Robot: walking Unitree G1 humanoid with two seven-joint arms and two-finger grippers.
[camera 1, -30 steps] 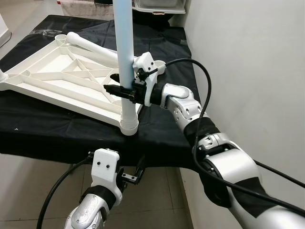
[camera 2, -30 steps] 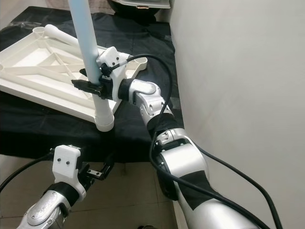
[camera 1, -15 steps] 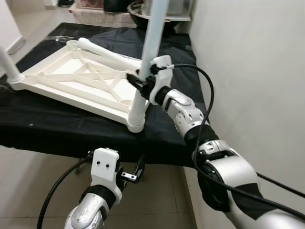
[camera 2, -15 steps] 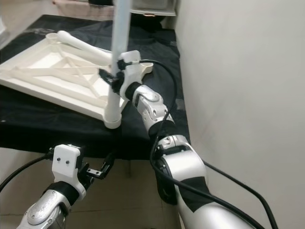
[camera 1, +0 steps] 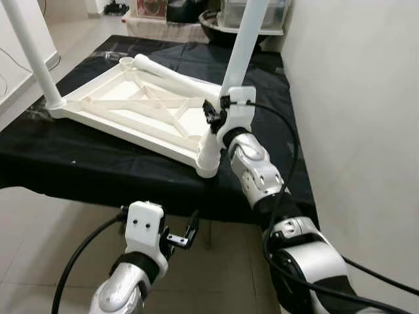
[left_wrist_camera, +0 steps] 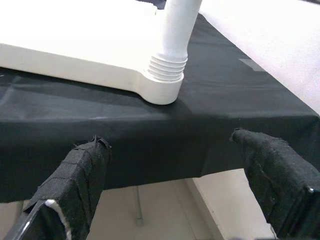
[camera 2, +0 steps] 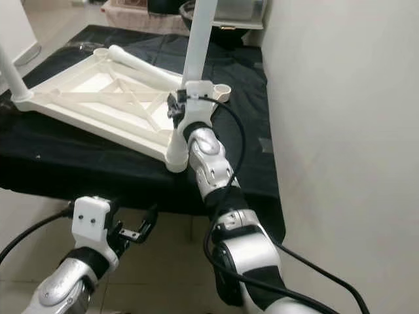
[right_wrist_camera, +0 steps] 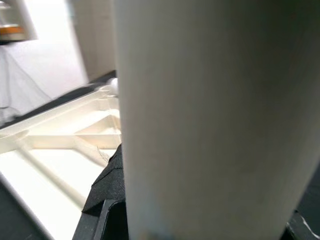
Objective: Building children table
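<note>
A: Where is the right gripper (camera 1: pixel 213 118)?

B: It sits against the leaning table leg (camera 1: pixel 239 55), low on the shaft, just above the corner socket. Its black fingers wrap the leg; in the right wrist view the white shaft (right_wrist_camera: pixel 200 120) stands right in front of the lens with a black finger (right_wrist_camera: pixel 107 200) beside it.

A: So it is clamped on the leg?

B: Yes, closed round it.

A: And the left gripper (camera 1: pixel 180 237)?

B: It hangs just in front of the front edge of the work table, over the tiled floor (camera 1: pixel 39 248). Its two fabric-wrapped fingers (left_wrist_camera: pixel 75 175) stand wide apart, holding nothing and touching nothing.

A: What does the children's table look like?

B: The white plastic tabletop (camera 1: pixel 131 111) lies upside down on a black cloth (camera 1: pixel 78 163), its underside ribs showing as crossed bars. The held leg tilts away from upright, and ridged threads show at its base (left_wrist_camera: pixel 167 67) above the round corner socket (camera 1: pixel 208 167).

A: How many legs can you count?

B: Three. The one in the gripper, a second leg (camera 1: pixel 29 52) standing in the left corner, and a third leg (camera 1: pixel 177 77) lying across the far side of the top. An open socket (camera 2: pixel 221 89) shows at the far right corner.
</note>
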